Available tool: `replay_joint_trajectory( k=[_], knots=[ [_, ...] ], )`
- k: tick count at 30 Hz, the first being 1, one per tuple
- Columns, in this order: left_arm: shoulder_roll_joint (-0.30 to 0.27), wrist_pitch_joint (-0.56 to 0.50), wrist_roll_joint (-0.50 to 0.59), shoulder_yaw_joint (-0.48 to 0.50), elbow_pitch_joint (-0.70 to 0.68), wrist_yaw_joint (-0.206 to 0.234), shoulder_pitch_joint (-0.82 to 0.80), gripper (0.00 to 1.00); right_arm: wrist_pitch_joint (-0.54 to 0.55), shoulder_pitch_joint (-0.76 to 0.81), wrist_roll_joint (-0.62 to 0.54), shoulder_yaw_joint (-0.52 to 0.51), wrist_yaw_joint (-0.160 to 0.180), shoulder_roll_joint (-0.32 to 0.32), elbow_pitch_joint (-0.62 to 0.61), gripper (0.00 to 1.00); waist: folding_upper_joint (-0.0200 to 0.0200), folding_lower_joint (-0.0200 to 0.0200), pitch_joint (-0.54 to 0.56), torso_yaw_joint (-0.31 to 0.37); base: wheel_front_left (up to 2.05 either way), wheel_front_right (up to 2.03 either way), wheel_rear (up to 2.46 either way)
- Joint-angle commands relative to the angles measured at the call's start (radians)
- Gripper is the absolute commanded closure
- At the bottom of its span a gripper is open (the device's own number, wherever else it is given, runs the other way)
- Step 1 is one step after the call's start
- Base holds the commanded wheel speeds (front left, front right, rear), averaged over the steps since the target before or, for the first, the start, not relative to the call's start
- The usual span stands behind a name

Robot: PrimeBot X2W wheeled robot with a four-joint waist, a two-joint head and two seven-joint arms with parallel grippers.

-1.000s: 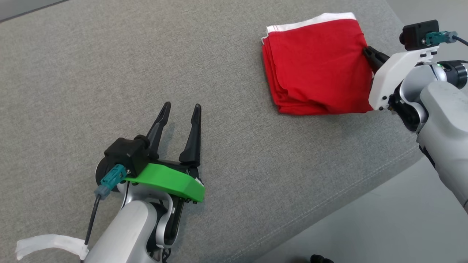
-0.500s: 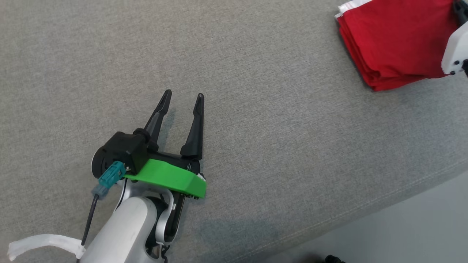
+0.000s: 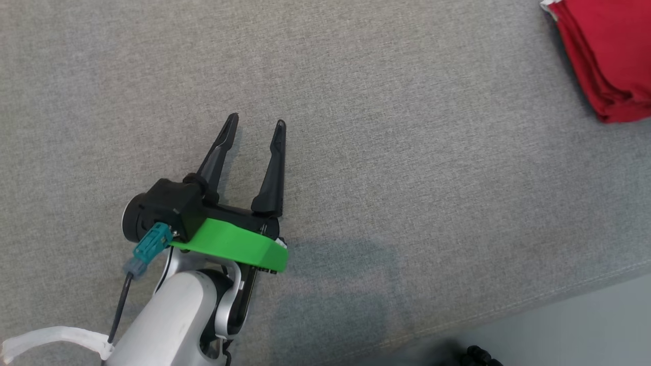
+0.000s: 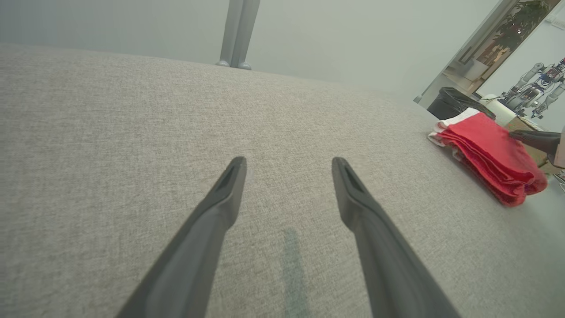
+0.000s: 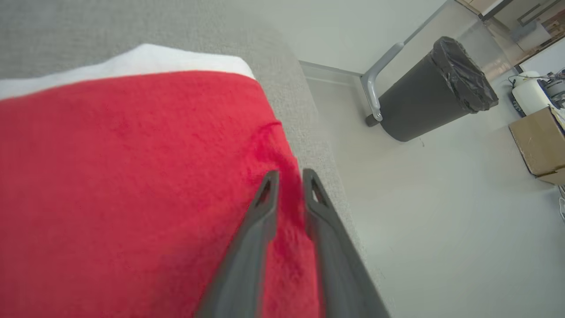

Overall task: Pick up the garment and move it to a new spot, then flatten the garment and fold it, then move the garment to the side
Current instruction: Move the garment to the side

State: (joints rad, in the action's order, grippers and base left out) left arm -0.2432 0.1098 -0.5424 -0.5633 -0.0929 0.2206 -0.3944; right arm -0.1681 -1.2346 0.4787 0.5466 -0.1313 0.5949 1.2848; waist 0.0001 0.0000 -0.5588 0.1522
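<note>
The head camera and both grippers have moved; the folded red cloth garment point(image 3: 610, 61) lies at the grey fabric table's point(image 3: 407, 152) edge. The empty left fingers point(image 3: 273, 162) stand spread. The right fingers point(image 5: 256, 229) sit barely parted on its corner, grip uncertain, and could snag it and drag it off.

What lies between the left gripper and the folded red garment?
Just bare grey surface between the left gripper and the garment; head and left wrist views both show it.

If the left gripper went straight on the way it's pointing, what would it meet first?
Probably the bare grey cushion: the left gripper points across it, and the red garment lies off to the right of that line. Whether it grazes or clears the fabric is unclear.
</note>
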Motion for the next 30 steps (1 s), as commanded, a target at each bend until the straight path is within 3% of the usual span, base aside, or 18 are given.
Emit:
replay_joint_trajectory(
  k=[1,5,15,21,30],
  knots=[
    [-0.009,-0.001,0.011,-0.002,-0.005,0.003,-0.017,0.0,0.026,0.035,-0.019,-0.022,0.001,0.015,0.005,0.0,-0.0001,0.0,-0.007,-0.008,0.0,0.0,0.0],
    [-0.007,-0.001,0.009,-0.004,-0.002,0.005,-0.017,0.0,0.058,0.064,-0.062,-0.103,0.001,0.021,0.003,0.0,-0.0001,0.0,0.003,-0.004,0.0,0.0,0.0],
    [0.001,0.027,-0.027,0.009,0.038,-0.006,0.007,0.0,-0.024,0.084,-0.176,-0.244,0.001,-0.044,0.004,0.0,-0.0001,0.0,0.093,0.017,0.0,0.0,0.0],
    [0.011,0.07,-0.068,0.047,0.105,-0.012,0.028,0.0,-0.076,0.087,-0.211,-0.239,0.001,-0.11,-0.02,0.0,-0.0001,0.0,0.209,0.018,0.0,0.0,0.0],
    [0.001,0.129,-0.126,0.138,0.216,-0.016,0.082,0.0,-0.097,0.184,-0.175,-0.19,0.001,-0.195,-0.169,0.0,-0.0001,0.0,0.394,0.0,0.0,0.0,0.0]
  ],
)
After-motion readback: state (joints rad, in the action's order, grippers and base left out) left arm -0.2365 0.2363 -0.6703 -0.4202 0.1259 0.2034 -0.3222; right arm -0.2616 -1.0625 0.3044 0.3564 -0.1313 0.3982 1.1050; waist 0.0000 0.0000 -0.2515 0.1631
